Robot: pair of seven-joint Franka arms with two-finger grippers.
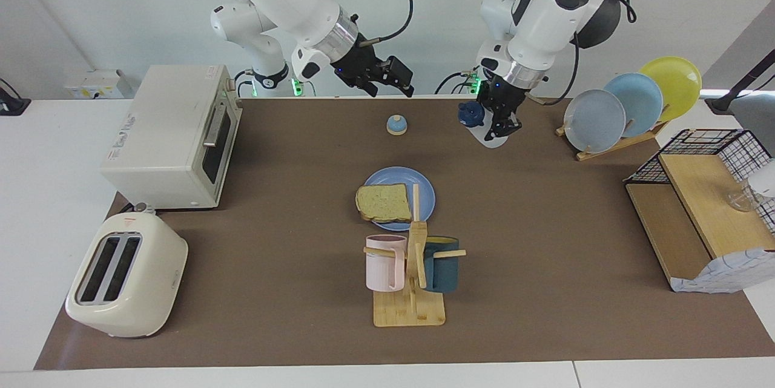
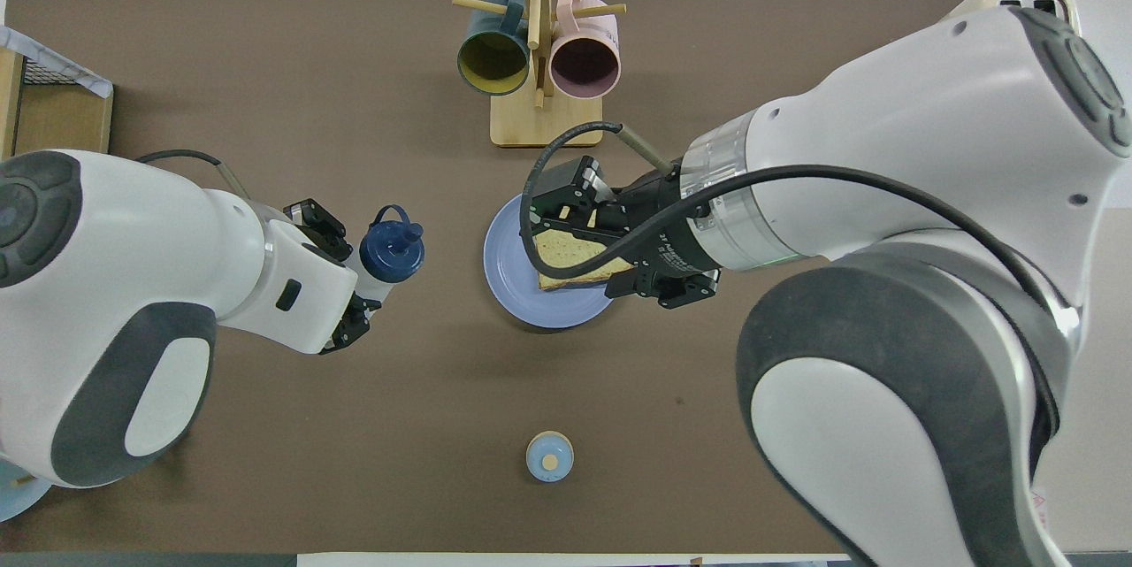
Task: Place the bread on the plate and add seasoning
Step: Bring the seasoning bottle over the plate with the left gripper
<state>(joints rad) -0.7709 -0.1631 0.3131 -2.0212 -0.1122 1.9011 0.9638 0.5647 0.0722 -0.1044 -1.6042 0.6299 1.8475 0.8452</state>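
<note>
The bread (image 1: 383, 203) lies flat on the blue plate (image 1: 425, 189) in the middle of the mat; a corner of it hangs over the rim. Both show in the overhead view, the bread (image 2: 573, 261) partly covered and the plate (image 2: 506, 271). My left gripper (image 1: 501, 123) is shut on the seasoning bottle (image 1: 484, 128) and holds it tilted in the air, its navy cap (image 2: 392, 250) pointing toward the plate. My right gripper (image 1: 390, 86) hangs open and empty, high over the plate; in the overhead view it (image 2: 566, 200) covers part of the plate.
A small blue bell (image 1: 396, 125) stands nearer the robots than the plate. A mug tree (image 1: 412, 267) with pink and teal mugs stands just beside the plate, farther out. Toaster oven (image 1: 169, 134) and toaster (image 1: 124, 273) are at the right arm's end; plate rack (image 1: 629, 103) and wire shelf (image 1: 702, 194) at the left arm's end.
</note>
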